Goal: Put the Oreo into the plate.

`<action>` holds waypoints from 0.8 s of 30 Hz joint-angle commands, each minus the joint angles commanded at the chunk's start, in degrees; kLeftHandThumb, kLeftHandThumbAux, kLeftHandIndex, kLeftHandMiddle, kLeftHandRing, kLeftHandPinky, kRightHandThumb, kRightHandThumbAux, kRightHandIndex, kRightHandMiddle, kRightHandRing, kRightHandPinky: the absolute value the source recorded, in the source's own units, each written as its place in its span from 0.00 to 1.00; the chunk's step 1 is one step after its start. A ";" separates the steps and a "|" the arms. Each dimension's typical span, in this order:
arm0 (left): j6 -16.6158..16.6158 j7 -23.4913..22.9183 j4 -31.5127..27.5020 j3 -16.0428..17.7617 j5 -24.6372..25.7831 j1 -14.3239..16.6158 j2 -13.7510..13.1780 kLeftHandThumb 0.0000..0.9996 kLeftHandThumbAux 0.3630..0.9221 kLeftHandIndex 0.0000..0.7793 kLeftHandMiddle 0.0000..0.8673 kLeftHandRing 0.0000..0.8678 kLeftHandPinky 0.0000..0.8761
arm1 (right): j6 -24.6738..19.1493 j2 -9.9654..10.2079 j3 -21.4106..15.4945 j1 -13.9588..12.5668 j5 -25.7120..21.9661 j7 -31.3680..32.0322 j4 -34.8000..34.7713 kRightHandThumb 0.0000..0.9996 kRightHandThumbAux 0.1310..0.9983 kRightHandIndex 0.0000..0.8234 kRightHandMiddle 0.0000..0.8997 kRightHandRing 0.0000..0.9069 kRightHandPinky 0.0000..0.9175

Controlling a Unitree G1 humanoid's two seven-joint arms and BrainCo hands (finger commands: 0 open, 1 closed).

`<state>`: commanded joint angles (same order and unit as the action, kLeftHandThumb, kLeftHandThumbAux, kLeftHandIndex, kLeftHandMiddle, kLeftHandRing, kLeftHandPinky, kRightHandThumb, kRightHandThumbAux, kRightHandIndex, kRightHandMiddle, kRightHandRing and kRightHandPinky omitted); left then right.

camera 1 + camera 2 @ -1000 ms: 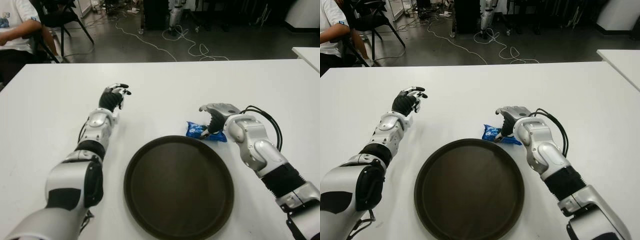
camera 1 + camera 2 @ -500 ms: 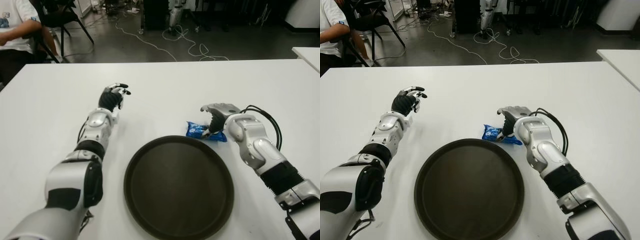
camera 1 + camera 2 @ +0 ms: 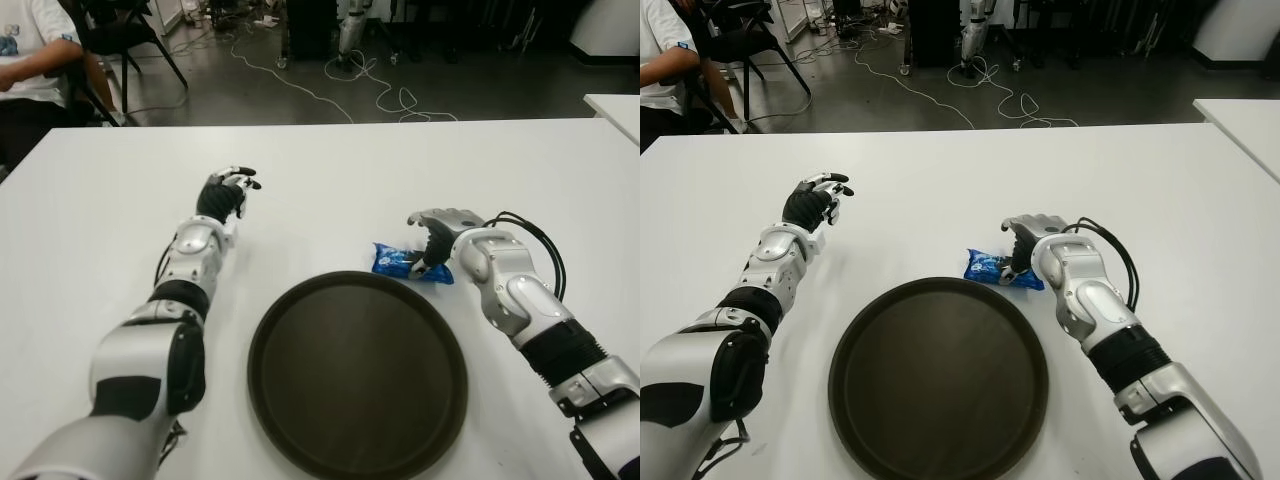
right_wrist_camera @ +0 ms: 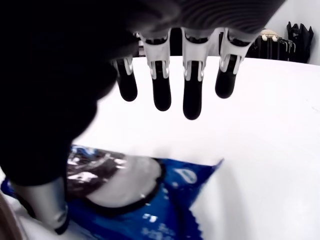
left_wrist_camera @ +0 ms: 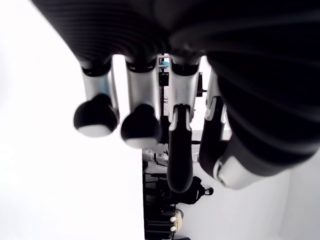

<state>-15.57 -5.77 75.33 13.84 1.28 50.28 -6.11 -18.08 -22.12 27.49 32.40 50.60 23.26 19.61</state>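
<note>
The blue Oreo packet [image 3: 411, 264] lies flat on the white table [image 3: 330, 170], just beyond the far right rim of the round dark plate [image 3: 357, 372] — touching or almost touching that rim, and not inside it. The plate sits near the robot, between its two arms.

The right hand [image 3: 432, 238] is over the right end of the packet. In the right wrist view its four fingers [image 4: 192, 95] hang extended and spread above the wrapper [image 4: 135, 195], their tips clear of it with bare table showing beneath them, while the thumb [image 4: 47, 210] reaches down alongside the packet's near edge. The hand is not closed around the packet; whether the thumb actually touches the wrapper cannot be told.

The left hand [image 3: 227, 192] shows well to the left of the packet, out over the table beyond the plate's left side. Its own wrist view shows the fingers [image 5: 140, 125] loosely bent, apart from one another and holding nothing.

Beyond the table's far edge lies a dark floor with loose cables [image 3: 350, 85], and at the far left a seated person [image 3: 30, 60] in a white shirt next to a black chair [image 3: 120, 35].
</note>
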 joint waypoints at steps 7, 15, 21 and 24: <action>-0.38 0.09 -0.06 -0.18 -0.23 -0.09 0.02 0.85 0.54 0.52 0.62 0.97 0.96 | 1.28 -0.32 -0.20 -0.17 -0.53 -1.29 0.83 0.00 0.69 0.24 0.24 0.24 0.22; -0.72 -0.18 -0.17 0.14 0.15 -0.19 0.16 0.85 0.54 0.52 0.62 0.97 0.97 | 0.67 -0.16 -0.38 0.04 -0.54 -0.76 1.51 0.00 0.69 0.25 0.25 0.26 0.27; -0.79 -0.41 -0.20 0.34 0.40 -0.21 0.24 0.85 0.54 0.52 0.62 0.97 0.96 | 2.00 -0.02 -0.52 -0.06 -1.01 -2.42 3.37 0.00 0.70 0.26 0.26 0.27 0.28; -0.67 0.05 -0.14 0.12 0.10 -0.16 0.18 0.85 0.54 0.52 0.62 0.98 0.96 | 2.88 0.08 -0.29 0.23 -1.25 -2.94 4.50 0.00 0.70 0.26 0.26 0.27 0.28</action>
<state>-16.24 -5.72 75.19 13.96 1.38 50.12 -5.92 -15.21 -22.04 27.20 32.62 49.35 20.32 24.11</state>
